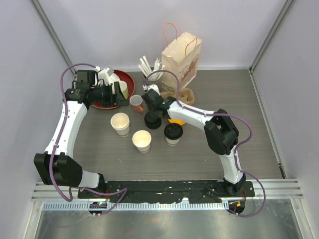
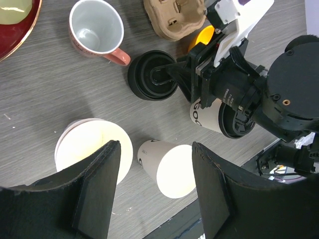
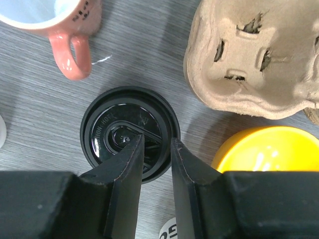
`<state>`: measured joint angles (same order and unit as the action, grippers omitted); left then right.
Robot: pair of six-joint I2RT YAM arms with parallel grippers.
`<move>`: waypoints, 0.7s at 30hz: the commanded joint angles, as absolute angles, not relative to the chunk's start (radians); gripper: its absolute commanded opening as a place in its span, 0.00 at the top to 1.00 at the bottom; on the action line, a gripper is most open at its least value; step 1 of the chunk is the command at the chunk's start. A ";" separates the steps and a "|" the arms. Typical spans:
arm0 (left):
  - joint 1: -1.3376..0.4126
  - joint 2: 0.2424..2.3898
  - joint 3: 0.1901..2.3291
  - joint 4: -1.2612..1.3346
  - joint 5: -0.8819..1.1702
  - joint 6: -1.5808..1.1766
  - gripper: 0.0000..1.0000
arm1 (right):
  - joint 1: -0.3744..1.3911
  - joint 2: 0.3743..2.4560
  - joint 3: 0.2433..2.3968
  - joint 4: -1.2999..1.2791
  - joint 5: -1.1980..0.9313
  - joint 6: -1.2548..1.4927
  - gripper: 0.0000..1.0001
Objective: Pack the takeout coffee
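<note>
One cream paper cup with a black lid [image 1: 173,132] stands mid-table; it also shows in the left wrist view [image 2: 208,115]. A loose black lid [image 1: 152,123] lies flat on the table left of it. My right gripper [image 3: 155,142] is low over this lid [image 3: 112,124], jaws narrow, one finger in its centre dip and one at its outer edge, not yet pinching the raised rim. Two open, lidless paper cups [image 1: 120,122] [image 1: 142,139] stand nearer left. My left gripper [image 2: 155,145] is open and empty, high above them [image 2: 92,149] [image 2: 172,169].
A brown paper bag [image 1: 182,57] stands at the back, with a cardboard cup carrier [image 3: 249,59] in front of it. A pink-handled cup [image 3: 70,40] and a yellow dish [image 3: 269,149] flank the lid. A red tray [image 1: 128,79] with a green mug sits back left.
</note>
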<state>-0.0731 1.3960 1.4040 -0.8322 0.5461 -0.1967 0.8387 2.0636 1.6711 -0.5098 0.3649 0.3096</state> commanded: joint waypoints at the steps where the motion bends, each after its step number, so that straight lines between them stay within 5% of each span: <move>1: -0.063 1.390 1.405 -0.793 0.580 -0.189 0.37 | 0.845 2.020 1.657 -0.515 0.385 0.322 0.67; 6: -0.060 1.388 1.407 -0.792 0.583 -0.193 0.37 | 0.844 2.036 1.654 -0.520 0.388 0.313 0.67; 15: -0.054 1.390 1.410 -0.792 0.607 -0.195 0.37 | 0.845 2.042 1.655 -0.520 0.391 0.310 0.85; 21: -0.051 1.390 1.413 -0.790 0.617 -0.195 0.37 | 0.844 2.057 1.658 -0.523 0.403 0.301 0.80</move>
